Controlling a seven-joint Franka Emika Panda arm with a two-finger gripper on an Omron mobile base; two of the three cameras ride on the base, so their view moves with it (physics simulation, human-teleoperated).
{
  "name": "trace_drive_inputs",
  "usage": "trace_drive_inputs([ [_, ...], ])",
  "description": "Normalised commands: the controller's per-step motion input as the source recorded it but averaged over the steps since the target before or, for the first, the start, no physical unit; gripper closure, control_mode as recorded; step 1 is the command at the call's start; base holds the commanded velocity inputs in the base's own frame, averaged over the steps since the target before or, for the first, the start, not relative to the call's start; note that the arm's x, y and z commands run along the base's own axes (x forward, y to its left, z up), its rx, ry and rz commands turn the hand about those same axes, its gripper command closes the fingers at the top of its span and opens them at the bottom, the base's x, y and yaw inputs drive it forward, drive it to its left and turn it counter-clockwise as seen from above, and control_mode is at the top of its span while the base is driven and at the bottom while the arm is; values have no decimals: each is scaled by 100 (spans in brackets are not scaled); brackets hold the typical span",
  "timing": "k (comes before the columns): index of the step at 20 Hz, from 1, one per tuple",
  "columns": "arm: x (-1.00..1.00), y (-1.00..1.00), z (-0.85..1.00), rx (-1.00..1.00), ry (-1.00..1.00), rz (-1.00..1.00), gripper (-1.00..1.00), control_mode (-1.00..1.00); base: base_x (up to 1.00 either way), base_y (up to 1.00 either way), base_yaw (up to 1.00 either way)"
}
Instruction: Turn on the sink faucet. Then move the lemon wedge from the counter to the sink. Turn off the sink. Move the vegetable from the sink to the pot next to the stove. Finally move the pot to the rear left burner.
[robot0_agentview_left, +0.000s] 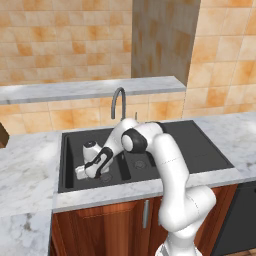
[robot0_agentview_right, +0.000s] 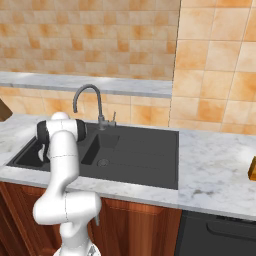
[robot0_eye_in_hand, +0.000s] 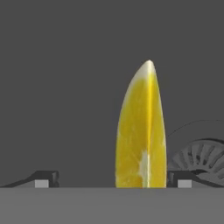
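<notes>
I've got the gripper (robot0_agentview_left: 84, 172) down in the left-hand basin of the black sink (robot0_agentview_left: 200, 150), hand tilted low over the basin floor. On the hand camera the lemon wedge (robot0_eye_in_hand: 142, 131) sits right between my jaws, lying on the dark floor with its tip pointing away from me. The jaws stand wide open, one fingertip (robot0_eye_in_hand: 43, 178) well off to one side of the wedge, the other hard up beside it, so the wedge is off-centre in the gap. Just past that nearer fingertip I can make out the round drain (robot0_eye_in_hand: 201, 157). No contact yet, as far as I can tell.

Reading the handling: this piece looks light and small, with wet-looking flesh on its flat faces and a smoother rind along the curved back. I'd expect it to be soft and slippery, likely to squirt out lengthwise if pinched near the thin tip. My judgement is to take it across the thick middle, pads on the two flat faces, and close gently.

Behind the arm the gooseneck faucet (robot0_agentview_left: 119, 102) stands at the back edge of the sink, and I can't tell whether water is running. The marble counter (robot0_agentview_left: 25, 165) flanks the basins.
</notes>
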Motion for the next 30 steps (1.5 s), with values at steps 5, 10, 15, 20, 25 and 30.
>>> trace_drive_inputs([
  [5, 15, 0, -4, 0, -2, 0, 100, -100, 0, 0, 0],
  [10, 5, 0, -20, 0, 0, 0, 100, -100, 0, 0, 0],
  [15, 5, 0, -1, 1, 0, 0, 100, -100, 0, 0, 0],
  [20, 0, -14, 9, 5, -5, 0, 100, -100, 0, 0, 0],
  [25, -6, -10, 39, 0, -11, 0, 100, -100, 0, 0, 0],
  [30, -27, -5, 63, 0, -15, -2, 100, -100, 0, 0, 0],
])
